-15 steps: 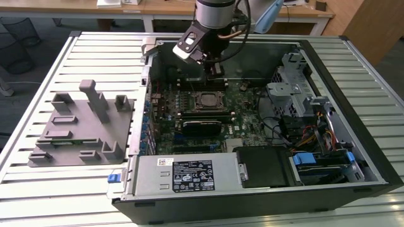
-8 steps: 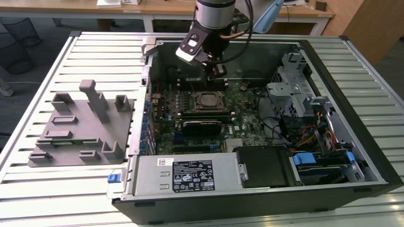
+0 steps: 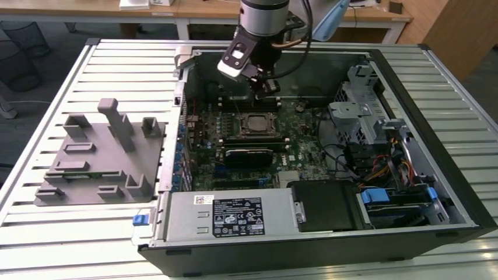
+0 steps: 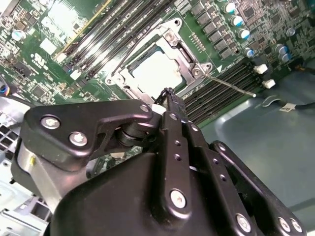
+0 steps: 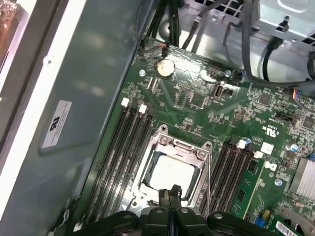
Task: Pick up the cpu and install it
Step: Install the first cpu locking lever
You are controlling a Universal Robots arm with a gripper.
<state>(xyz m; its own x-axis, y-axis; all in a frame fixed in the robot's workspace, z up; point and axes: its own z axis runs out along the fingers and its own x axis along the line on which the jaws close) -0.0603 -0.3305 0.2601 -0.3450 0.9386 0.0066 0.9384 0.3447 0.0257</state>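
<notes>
So the cpu (image 5: 171, 173) already sits flat in its socket frame (image 5: 170, 147), right beyond the gripper (image 5: 170, 191), whose fingers are pressed together, holding nothing, probably just let go.

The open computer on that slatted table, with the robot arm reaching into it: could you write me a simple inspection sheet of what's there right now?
Surface: pale slatted table, carrying the open computer case.
Job's things: the cpu lies flat inside the socket frame on the green motherboard; nothing grips it.
Clutter: grey tray with upright blocks, beside the case on the exterior view's left.
Gripper: the gripper hangs just above the cpu with fingertips together, shut and holding nothing.
Cables: coloured wire bundles at the exterior view's right of the case; black leads along the board's edge.
Surroundings: wooden desks and a wire bin beyond the table.
</notes>
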